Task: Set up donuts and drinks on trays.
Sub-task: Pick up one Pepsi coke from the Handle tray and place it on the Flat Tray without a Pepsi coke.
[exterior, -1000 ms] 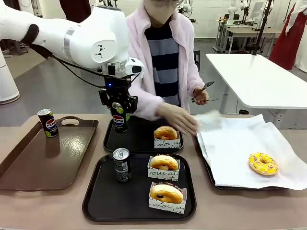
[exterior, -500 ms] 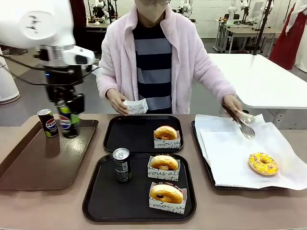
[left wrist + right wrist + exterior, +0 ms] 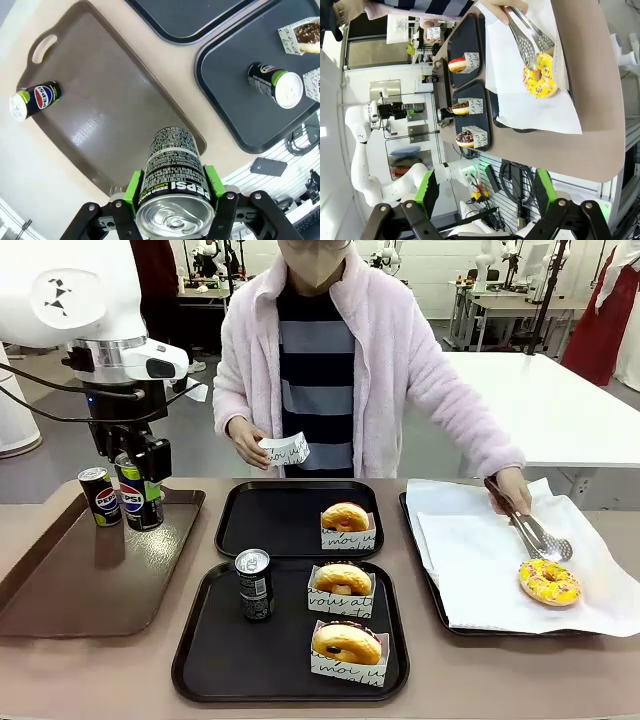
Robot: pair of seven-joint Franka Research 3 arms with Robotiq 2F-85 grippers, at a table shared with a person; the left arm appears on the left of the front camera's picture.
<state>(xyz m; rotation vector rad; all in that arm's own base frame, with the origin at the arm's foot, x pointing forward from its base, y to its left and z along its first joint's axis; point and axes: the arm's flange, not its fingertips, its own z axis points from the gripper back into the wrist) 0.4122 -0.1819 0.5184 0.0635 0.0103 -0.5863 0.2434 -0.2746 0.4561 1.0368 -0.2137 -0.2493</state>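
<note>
The can meant for a tray is seen in the front view clamped upright between the fingers of the left hand, over the far right corner of a brown handled tray. A second can stands just beside it on that tray. The near black tray already carries a can and two boxed donuts. The far black tray carries one boxed donut and no drink. An empty paper box is held by the person, and tongs are laid against a yellow donut on a paper-lined tray.

In the left wrist view, the left hand is closed partway on the can near its top, a green pad on each side. The can's long axis runs straight down from the hand. Whether its base rests on the brown handled tray cannot be told. The far black tray is judged the likely target. Its bare half lies to the robot's right of the held can, and the left arm is the nearer one.

In the right wrist view, the right hand is spread wide and nothing is held. The yellow donut and the tongs are seen well apart from it.
</note>
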